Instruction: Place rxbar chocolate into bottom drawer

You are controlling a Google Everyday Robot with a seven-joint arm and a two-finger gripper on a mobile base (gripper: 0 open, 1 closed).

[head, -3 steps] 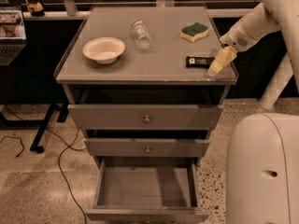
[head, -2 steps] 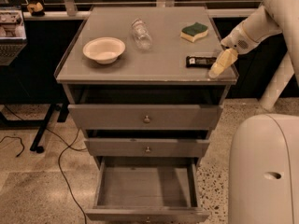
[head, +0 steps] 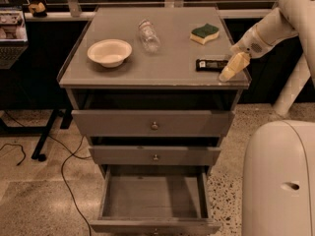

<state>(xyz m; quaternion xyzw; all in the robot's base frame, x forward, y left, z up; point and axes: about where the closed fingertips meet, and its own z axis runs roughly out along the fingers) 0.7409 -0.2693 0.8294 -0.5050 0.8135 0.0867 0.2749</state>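
We see almost no movement over the last second: the tool [head: 230,69] sits where it was, at the front right corner of the desk [head: 167,65], its tip touching or just over the right end of the rxbar chocolate [head: 210,64]. The bar lies flat where it lay, close to the front edge, white label patch toward the left. We cannot tell whether the tool is released or clenched. We judge the pickup not yet made, so the whole carry to the drawer remains.

The bottom drawer [head: 153,196] stands pulled out below the front edge, its grey floor bare. The two upper drawers are shut.

Room is tight at the bar, with the front edge just beside it and the right edge near. The sponge [head: 204,33] rests toward the back right corner, well apart. The clear cup [head: 148,35] on its side and the bowl [head: 109,52] keep to the middle and left. The robot's white base [head: 280,181] stands just right of the open drawer, narrowing the way down on that side.
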